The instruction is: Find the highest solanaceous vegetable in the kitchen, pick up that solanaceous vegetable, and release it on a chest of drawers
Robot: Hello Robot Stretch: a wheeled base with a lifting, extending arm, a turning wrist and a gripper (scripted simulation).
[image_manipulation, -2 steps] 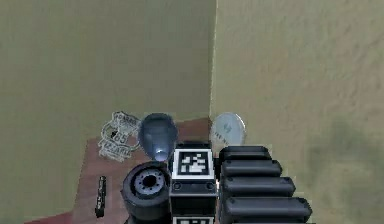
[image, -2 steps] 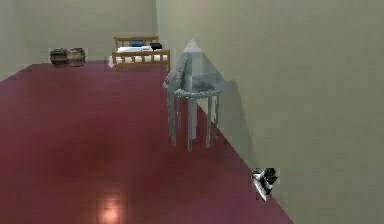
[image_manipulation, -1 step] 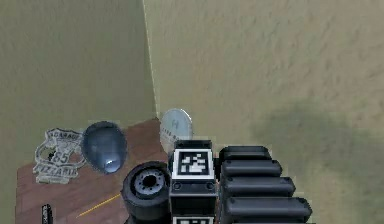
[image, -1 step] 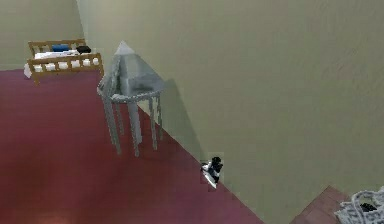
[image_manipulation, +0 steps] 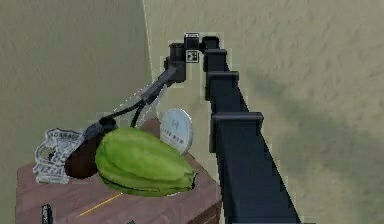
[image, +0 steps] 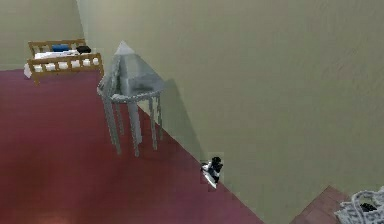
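Note:
My arm point(image_manipulation: 235, 130) rises as a dark bar in the arm side view, with the white marker squares point(image_manipulation: 190, 50) at its far end. From there the gripper point(image_manipulation: 88, 140) slants down to the left over a wooden top point(image_manipulation: 150, 205). Its far end lies at a dark reddish-brown rounded thing point(image_manipulation: 80, 167), just left of a large green ribbed vegetable-like thing point(image_manipulation: 145, 162) lying on the wood. I cannot tell whether the gripper holds anything.
A white round disc point(image_manipulation: 176, 127), a lacy white sign point(image_manipulation: 50, 160) and a thin stick point(image_manipulation: 100, 205) share the wooden top. In the forward view: dark red floor, a beige wall, a grey side table point(image: 130, 105), a wooden bed point(image: 65, 58), a small black-and-white thing point(image: 212, 170).

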